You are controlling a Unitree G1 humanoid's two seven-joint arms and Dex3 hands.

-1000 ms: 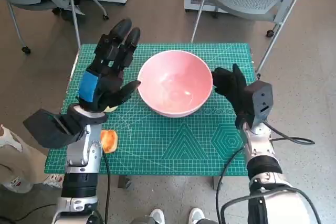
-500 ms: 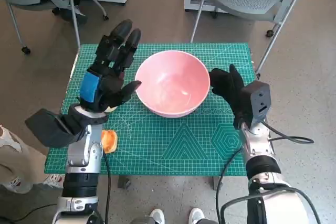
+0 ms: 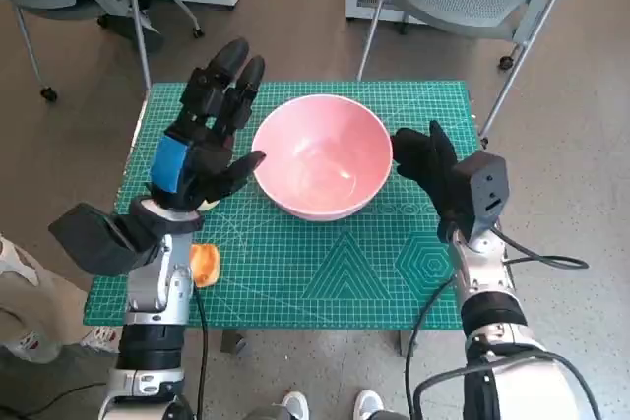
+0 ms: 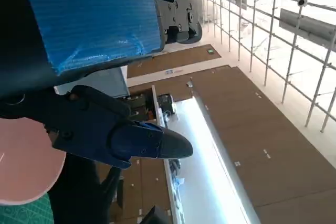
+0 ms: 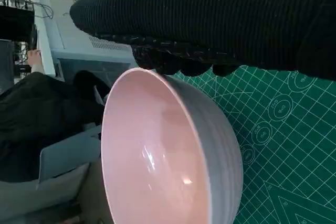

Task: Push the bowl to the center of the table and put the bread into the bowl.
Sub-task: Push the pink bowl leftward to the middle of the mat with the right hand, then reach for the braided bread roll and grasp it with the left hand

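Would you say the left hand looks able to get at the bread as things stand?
Probably yes. The bread lies uncovered on the green mat, beside the left forearm and behind the raised left hand, which holds nothing; it would need to draw back and come down.

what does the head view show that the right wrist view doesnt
Only the head view shows the bread on the mat's near left corner, the left hand open beside the bowl, and both forearms. Both views show a person's dark clothing beyond the bowl. Both show the empty pink bowl, the green mat and the right hand against the bowl's side.
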